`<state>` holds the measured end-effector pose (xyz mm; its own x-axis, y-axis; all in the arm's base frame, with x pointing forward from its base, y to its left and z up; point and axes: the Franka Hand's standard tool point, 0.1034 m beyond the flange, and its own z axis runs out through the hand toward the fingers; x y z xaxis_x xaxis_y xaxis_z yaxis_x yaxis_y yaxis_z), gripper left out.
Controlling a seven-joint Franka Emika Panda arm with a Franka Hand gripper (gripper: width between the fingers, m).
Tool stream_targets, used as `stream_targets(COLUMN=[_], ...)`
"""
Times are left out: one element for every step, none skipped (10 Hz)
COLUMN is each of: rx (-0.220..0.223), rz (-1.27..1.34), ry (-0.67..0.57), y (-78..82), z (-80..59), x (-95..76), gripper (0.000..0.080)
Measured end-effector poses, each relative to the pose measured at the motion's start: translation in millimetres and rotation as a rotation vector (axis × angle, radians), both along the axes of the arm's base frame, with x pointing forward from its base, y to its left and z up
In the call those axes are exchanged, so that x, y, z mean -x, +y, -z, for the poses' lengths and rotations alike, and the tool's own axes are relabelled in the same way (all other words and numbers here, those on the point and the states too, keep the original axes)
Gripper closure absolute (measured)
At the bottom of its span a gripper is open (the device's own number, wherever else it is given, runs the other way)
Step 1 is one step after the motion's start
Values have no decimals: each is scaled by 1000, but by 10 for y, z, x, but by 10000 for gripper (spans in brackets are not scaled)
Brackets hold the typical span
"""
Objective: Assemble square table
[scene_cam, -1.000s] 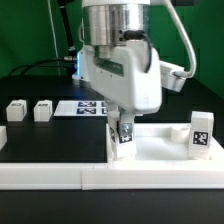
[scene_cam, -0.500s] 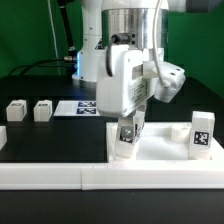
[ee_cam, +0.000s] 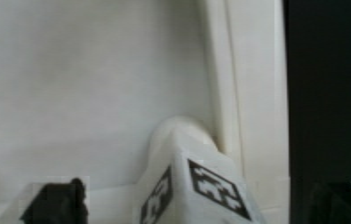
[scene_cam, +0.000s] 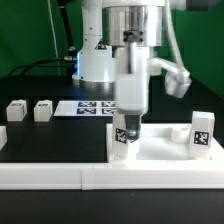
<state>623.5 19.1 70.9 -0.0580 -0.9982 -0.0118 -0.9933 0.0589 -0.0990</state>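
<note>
With a tagged leg (scene_cam: 122, 139) upright at the square panel's (scene_cam: 160, 150) corner, the gripper (scene_cam: 125, 128) is open around it; tilt could jam threading.

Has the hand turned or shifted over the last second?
Yes. The hand has rotated about its vertical axis, staying over the panel corner; the leg between the fingers turned with it, but the other legs haven't moved.

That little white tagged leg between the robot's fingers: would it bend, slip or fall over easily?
The leg looks like rigid plastic, so probably stiff. Its smooth white faces may be slippery in the gripper. Standing upright on the square panel, it is taller than wide, so a sideways nudge could tip it.
</note>
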Motion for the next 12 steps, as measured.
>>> stream_targets(rx=[7, 14, 21, 26, 43, 68, 93, 108, 109, 108, 108, 106], rz=[-56, -120, -189, -240, -374, -570, -722, -829, -845, -836, -836, -819], ry=[1, 2, 2, 2, 2, 3, -6, -9, -9, -9, -9, -9], y=[-8, -10, -12, -13, -27, -55, -74, -92, -90, -89, -90, -89], z=[17, 20, 21, 22, 22, 20, 13, 11, 11, 11, 11, 11], x=[5, 6, 7, 7, 6, 3, -17, -25, -24, -24, -24, -24], gripper=[156, 156, 151, 151, 151, 151, 151, 151, 151, 154, 348, 348])
